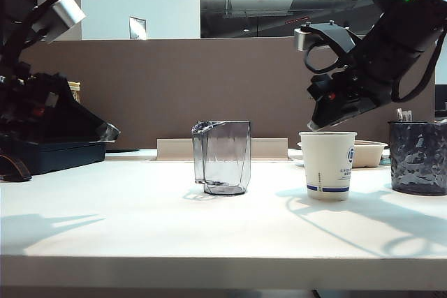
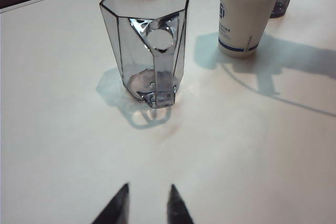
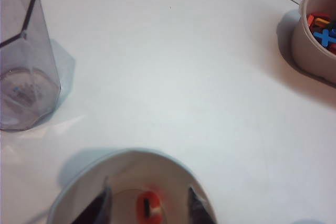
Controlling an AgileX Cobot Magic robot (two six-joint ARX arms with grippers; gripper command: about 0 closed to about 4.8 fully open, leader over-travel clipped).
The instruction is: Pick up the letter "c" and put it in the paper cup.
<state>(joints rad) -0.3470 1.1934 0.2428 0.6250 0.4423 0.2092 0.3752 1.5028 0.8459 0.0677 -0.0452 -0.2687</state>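
Three cups stand on a white table (image 1: 140, 228) before a brown partition (image 1: 154, 88). Inside the paper cup (image 1: 328, 164) lies the red-orange letter "c" (image 3: 148, 206), blurred, between the spread fingers of the right gripper (image 3: 148, 203) above the rim. Left gripper (image 2: 147, 205) hovers parted over bare table.

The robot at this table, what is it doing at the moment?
The right gripper hangs over the paper cup, jaws apart. The letter "c" lies inside the cup, free between the fingertips. The left gripper hovers open above the bare table, near the clear plastic cup, holding nothing.
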